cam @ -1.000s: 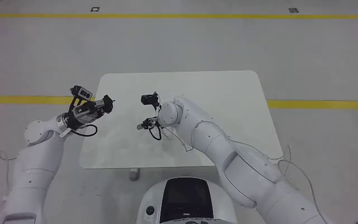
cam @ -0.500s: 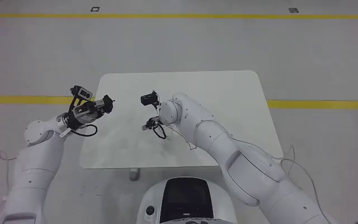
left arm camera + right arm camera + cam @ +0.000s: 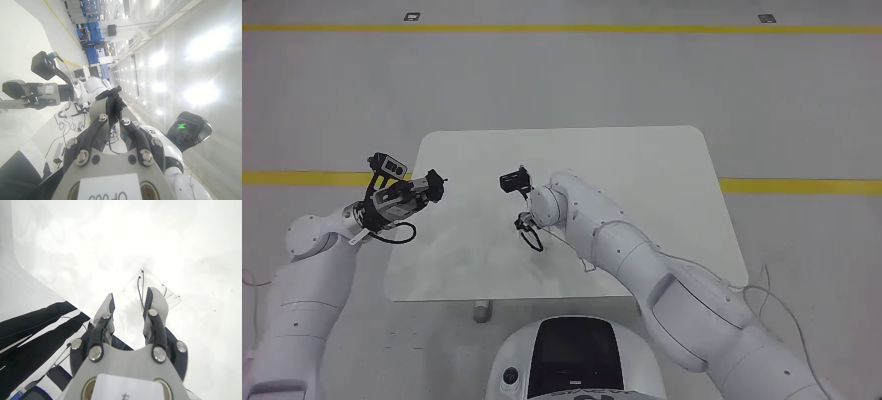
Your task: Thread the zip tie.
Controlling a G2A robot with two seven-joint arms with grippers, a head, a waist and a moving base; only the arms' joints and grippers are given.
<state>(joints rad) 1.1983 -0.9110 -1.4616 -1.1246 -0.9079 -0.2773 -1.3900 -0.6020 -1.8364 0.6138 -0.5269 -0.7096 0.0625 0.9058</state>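
White counter (image 3: 642, 170); left claw (image 3: 112, 97) pinches a thin black looped zip tie (image 3: 111, 109); right claw (image 3: 130, 292), spread, has drawn away from it.

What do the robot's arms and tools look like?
The left arm and right arm are smooth, white and rounded. The left tool and right tool have grey fingers on black links, shiny bolts and a white label. Black cables loop by each wrist.

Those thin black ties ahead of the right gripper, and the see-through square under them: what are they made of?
Zip ties: likely nylon-type plastic, matte black; thin, slightly bowed strips with small blocky heads.
Clear square: probably acrylic, glossy; the table shows through, and only its straight edges catch light. Glass can't be ruled out.
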